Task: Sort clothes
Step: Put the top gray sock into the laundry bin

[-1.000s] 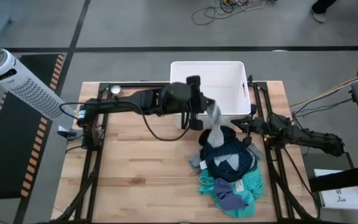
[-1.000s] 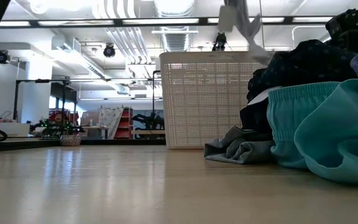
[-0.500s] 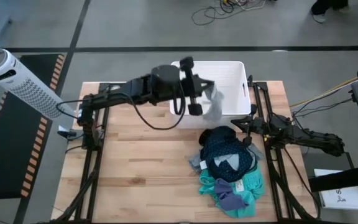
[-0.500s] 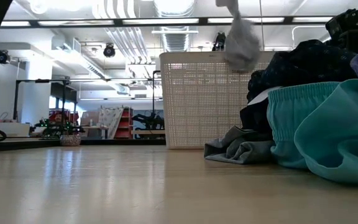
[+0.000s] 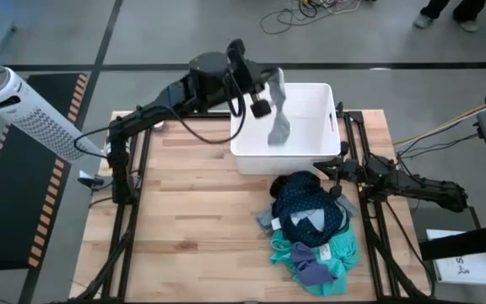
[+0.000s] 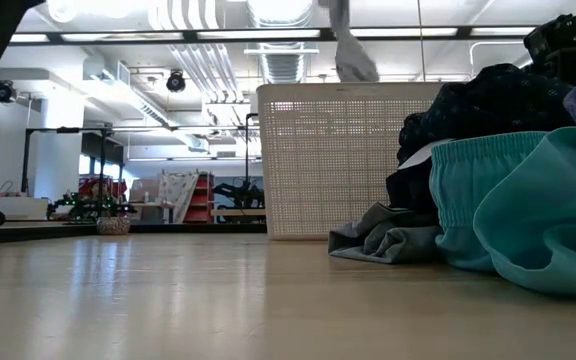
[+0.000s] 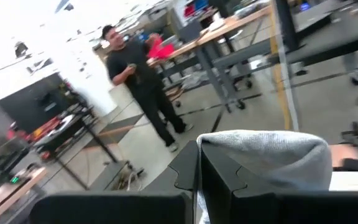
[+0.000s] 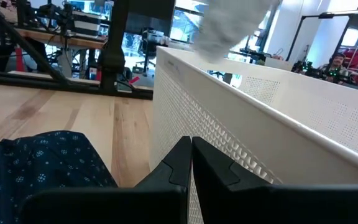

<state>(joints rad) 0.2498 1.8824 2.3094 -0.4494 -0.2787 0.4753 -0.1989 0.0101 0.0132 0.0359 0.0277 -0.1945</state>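
A grey sock hangs over the basket

The left gripper point(image 5: 258, 89) pinches the grey sock point(image 5: 278, 118) high above the white basket point(image 5: 325, 143), ready to drop. The pile of clothes point(image 5: 312, 228) waits near. The right gripper point(image 5: 334, 176), pressed closed, rests beside it.

One white perforated plastic basket point(image 5: 321, 103), one grey garment point(image 5: 278, 118) dangling over it, one navy patterned garment point(image 5: 310, 207), one teal garment point(image 5: 344, 253), one small purple-blue piece point(image 5: 314, 272), two dark arms.
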